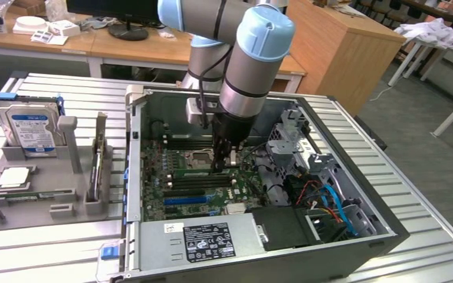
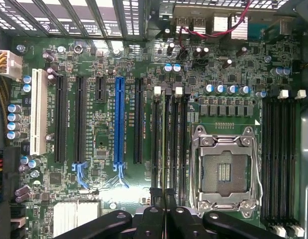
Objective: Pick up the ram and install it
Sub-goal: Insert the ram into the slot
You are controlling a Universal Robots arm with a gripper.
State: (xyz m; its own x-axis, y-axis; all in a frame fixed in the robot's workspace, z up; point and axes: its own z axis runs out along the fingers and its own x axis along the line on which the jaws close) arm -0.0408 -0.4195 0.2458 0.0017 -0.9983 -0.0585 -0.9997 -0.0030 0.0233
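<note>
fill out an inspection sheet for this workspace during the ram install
surface: slatted metal table carrying an open pc case and a grey fixture tray
job's things: the ram edge-on along a memory slot beside the cpu socket; second ram stick lying in the tray
clutter: hard drive and cpu chip in the tray
grippers: gripper shut on the ram's end, inside the case
cables: blue and orange leads in the case; red lead
surroundings: wooden desks, monitor foot

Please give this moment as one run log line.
gripper: shut on ram | ram: edge-on at memory slots beside CPU socket | seated: cannot tell
</note>
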